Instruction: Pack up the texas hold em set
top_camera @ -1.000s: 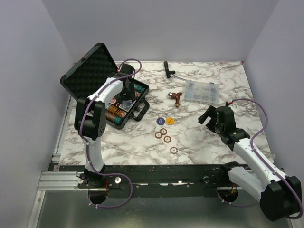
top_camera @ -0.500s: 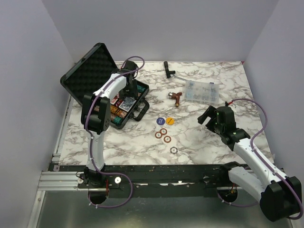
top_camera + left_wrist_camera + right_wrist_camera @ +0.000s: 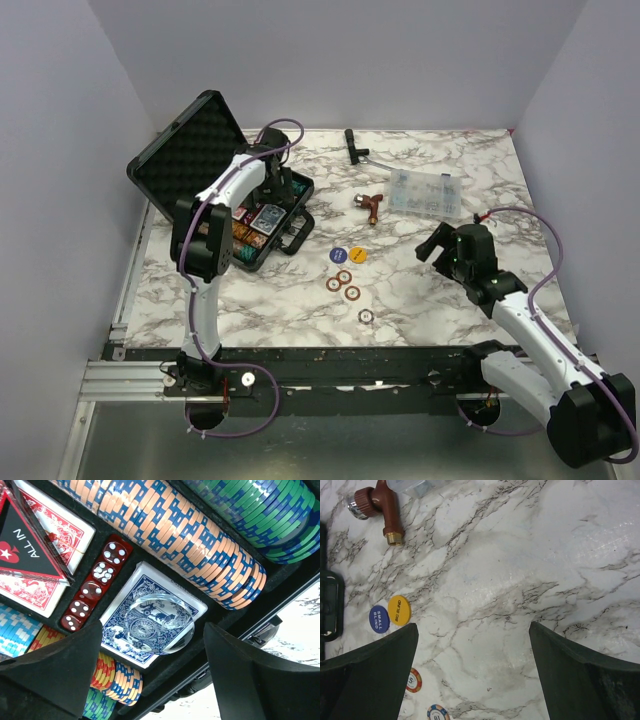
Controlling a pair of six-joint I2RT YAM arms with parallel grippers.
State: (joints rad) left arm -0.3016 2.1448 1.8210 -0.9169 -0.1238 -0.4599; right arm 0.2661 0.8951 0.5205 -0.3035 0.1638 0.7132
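The black briefcase lies on the far left of the marble counter. Its foam-lined lid stands up and leans to the left. The left hand hangs over the tray, fingers spread wide with nothing between them.

The left wrist view shows the tray from left to right:
- a red card deck with an "ALL IN" triangle on it;
- a row of red dice;
- the blue card deck in its slot, with a clear round disc lying on it;
- beyond them, a row of orange-and-blue poker chips and a row of green-and-blue ones.

Right of the case, mid-counter, the blue small-blind chip and the yellow big-blind chip lie side by side. Four loose chips are scattered nearer. A black tool lies at the far edge. A brown tap fitting sits just left of the clear compartment box.

The right hand hovers above bare marble near that box. Its fingers are spread wide and hold nothing.
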